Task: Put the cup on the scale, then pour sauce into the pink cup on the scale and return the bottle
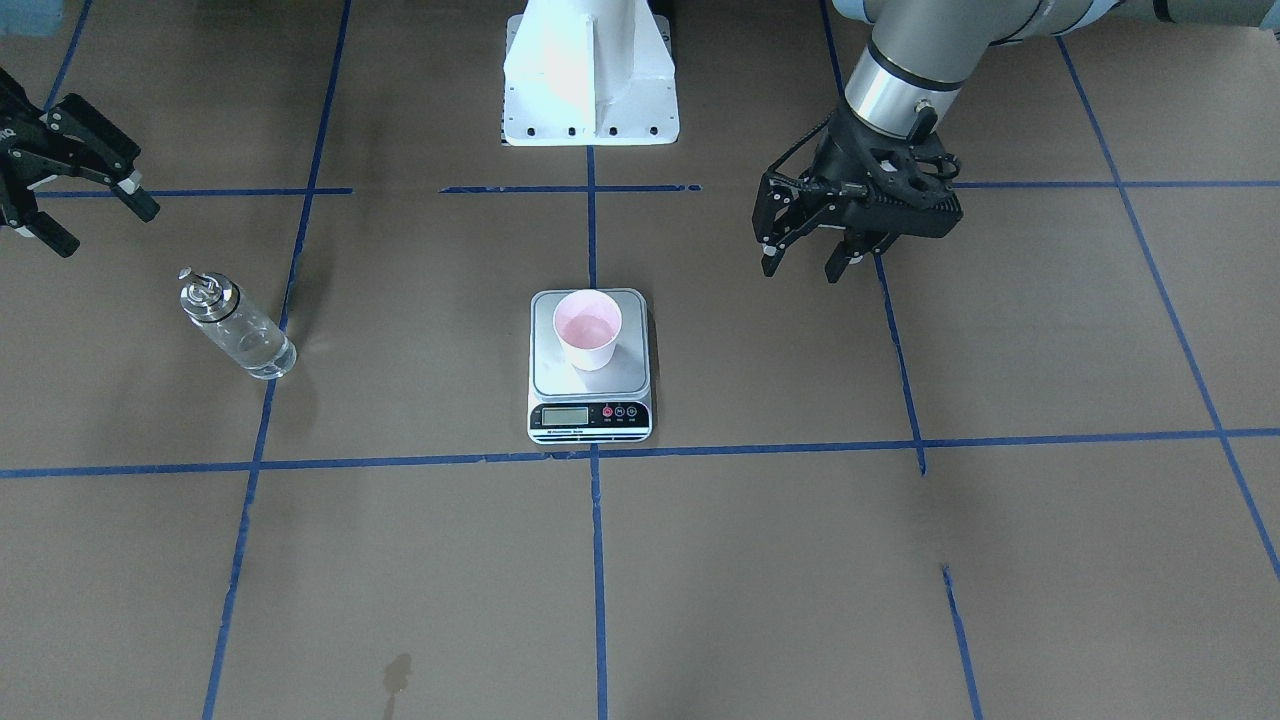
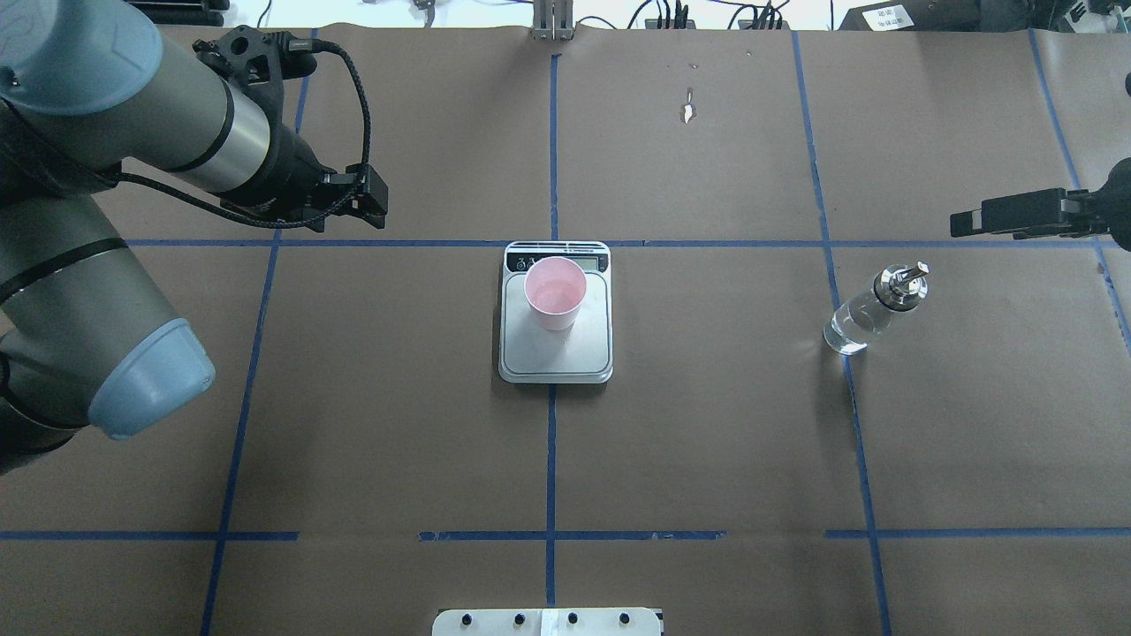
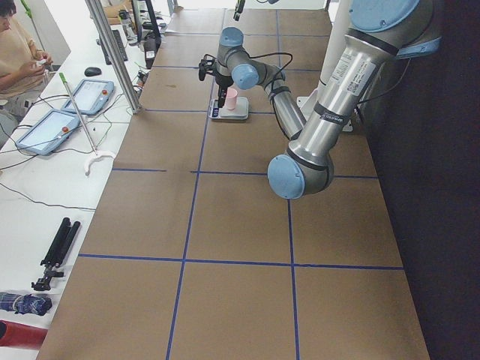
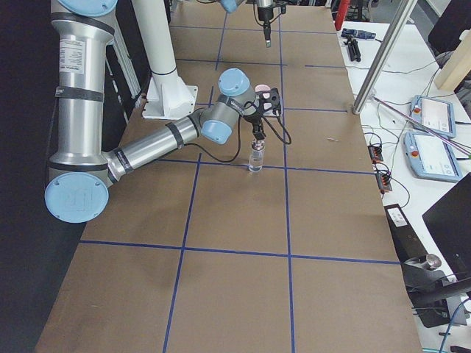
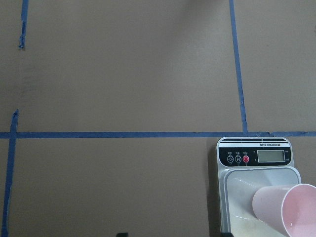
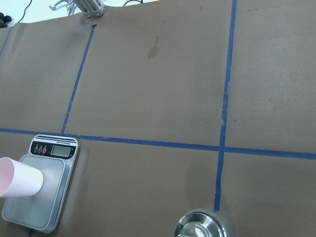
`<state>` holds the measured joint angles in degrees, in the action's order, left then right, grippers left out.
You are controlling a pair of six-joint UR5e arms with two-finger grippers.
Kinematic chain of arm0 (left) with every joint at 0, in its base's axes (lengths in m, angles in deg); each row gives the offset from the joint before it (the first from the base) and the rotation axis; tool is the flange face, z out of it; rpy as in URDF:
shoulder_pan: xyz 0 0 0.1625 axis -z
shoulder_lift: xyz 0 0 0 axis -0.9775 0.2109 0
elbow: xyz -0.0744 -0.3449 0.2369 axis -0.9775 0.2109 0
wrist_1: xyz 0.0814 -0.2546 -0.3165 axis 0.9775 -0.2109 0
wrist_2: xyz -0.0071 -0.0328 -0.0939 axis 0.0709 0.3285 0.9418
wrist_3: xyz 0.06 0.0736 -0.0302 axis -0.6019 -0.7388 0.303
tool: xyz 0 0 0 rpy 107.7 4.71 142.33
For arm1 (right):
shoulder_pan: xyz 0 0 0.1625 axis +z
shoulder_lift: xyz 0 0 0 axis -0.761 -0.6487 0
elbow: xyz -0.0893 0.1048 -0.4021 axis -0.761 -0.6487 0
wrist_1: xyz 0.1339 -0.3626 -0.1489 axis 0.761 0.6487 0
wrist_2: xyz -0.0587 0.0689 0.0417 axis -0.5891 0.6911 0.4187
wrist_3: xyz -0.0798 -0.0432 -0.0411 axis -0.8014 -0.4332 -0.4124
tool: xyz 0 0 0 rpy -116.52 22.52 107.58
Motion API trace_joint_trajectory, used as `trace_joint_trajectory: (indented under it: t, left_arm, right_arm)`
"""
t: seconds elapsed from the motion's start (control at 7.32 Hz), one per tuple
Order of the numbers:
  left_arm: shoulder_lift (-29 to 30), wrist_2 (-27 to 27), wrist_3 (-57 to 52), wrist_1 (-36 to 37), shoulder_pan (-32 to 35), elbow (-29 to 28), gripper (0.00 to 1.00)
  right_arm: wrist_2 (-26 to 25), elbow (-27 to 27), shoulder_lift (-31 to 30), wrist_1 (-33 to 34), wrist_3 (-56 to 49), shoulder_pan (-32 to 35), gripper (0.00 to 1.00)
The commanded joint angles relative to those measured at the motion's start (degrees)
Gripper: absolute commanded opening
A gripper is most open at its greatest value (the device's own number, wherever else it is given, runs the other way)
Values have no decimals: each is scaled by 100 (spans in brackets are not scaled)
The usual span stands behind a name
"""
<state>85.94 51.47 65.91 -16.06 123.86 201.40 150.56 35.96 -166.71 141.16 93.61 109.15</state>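
The pale pink cup stands upright on the silver scale at the table's middle; it also shows in the overhead view on the scale. The clear glass bottle with its silver cap stands upright on the table, apart from the scale, with clear liquid in its lower part. My right gripper is open and empty, a little behind the bottle and not touching it. My left gripper is open and empty, hovering to the scale's side. The right wrist view shows the bottle's cap at its bottom edge.
Blue tape lines divide the brown table into squares. The robot's white base stands behind the scale. A small dark stain lies near the operators' side. Tablets and cables lie beyond the table's front edge.
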Motion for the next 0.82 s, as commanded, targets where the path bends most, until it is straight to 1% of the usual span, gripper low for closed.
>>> trace_joint_trajectory:
  t: [0.0, 0.14, 0.41, 0.55, 0.68]
  left_arm:
    - [7, 0, 6, 2, 2, -18, 72]
    - [7, 0, 6, 2, 1, -18, 72]
    - [16, 9, -3, -6, 37, -18, 72]
    - [25, 9, -3, -7, 37, -10, 73]
    - [25, 9, 6, -7, 37, -1, 73]
  right_arm:
    - [-1459, 470, -404, -25, 103, -954, 100]
    - [-2161, 594, -702, -25, 295, -1419, 100]
    - [-3874, 604, -984, -25, 1101, -2526, 100]
    - [-4561, 595, -1116, -16, 1410, -2975, 100]
    - [-4812, 587, -1187, -16, 1535, -3162, 100]
